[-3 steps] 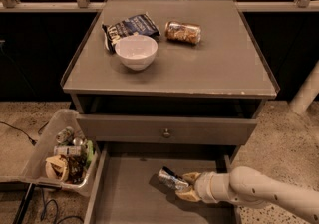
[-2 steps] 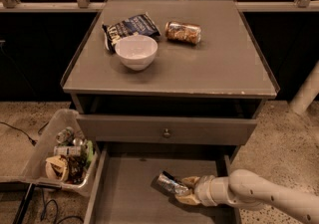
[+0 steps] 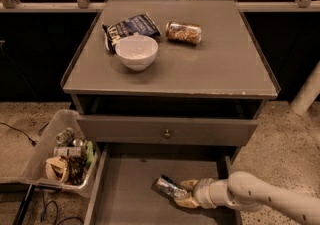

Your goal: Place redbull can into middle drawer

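Observation:
The redbull can (image 3: 167, 187), slim and silver-blue, lies tilted low over the bare grey floor of the open middle drawer (image 3: 125, 194), right of its centre. I cannot tell if it touches the floor. My gripper (image 3: 186, 193) reaches in from the right on a white arm (image 3: 250, 196). Its tan fingers (image 3: 189, 185) are opening at the can's right end.
The drawer with a small round knob (image 3: 167, 133) is closed above the open one. On the cabinet top stand a white bowl (image 3: 136, 51), a dark chip bag (image 3: 129, 27) and a gold-brown can (image 3: 183, 32). A clear bin of trash (image 3: 62, 154) sits on the floor at left.
The arm has shifted slightly left and lower inside the drawer, carrying the can with it. The grip on the can is loosening.

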{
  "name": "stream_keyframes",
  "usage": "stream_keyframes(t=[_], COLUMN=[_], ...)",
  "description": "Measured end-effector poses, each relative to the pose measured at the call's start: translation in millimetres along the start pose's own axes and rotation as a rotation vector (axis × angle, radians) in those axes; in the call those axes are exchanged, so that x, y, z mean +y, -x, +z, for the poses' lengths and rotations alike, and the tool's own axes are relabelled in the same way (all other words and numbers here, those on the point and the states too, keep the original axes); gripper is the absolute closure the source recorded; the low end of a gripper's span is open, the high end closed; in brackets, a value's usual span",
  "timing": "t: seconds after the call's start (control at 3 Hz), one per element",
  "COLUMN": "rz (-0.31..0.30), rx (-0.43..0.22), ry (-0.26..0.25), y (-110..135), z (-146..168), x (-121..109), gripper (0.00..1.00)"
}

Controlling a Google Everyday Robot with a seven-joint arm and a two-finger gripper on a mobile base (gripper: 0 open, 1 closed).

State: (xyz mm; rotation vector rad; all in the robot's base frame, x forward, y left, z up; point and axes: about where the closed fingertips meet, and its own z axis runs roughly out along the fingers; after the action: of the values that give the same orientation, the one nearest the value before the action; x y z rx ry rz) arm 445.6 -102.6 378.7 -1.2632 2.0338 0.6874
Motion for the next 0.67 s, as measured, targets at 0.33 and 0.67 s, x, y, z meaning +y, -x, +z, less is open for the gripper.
stream_keyframes(t=[0.33, 0.67], rz=[0.0, 0.0], rx=[0.0, 0.0], ry=[0.0, 0.0], y=[0.0, 0.0], z=[0.0, 0.0], x=[0.0, 0.0], gripper=[0.57, 0.36])
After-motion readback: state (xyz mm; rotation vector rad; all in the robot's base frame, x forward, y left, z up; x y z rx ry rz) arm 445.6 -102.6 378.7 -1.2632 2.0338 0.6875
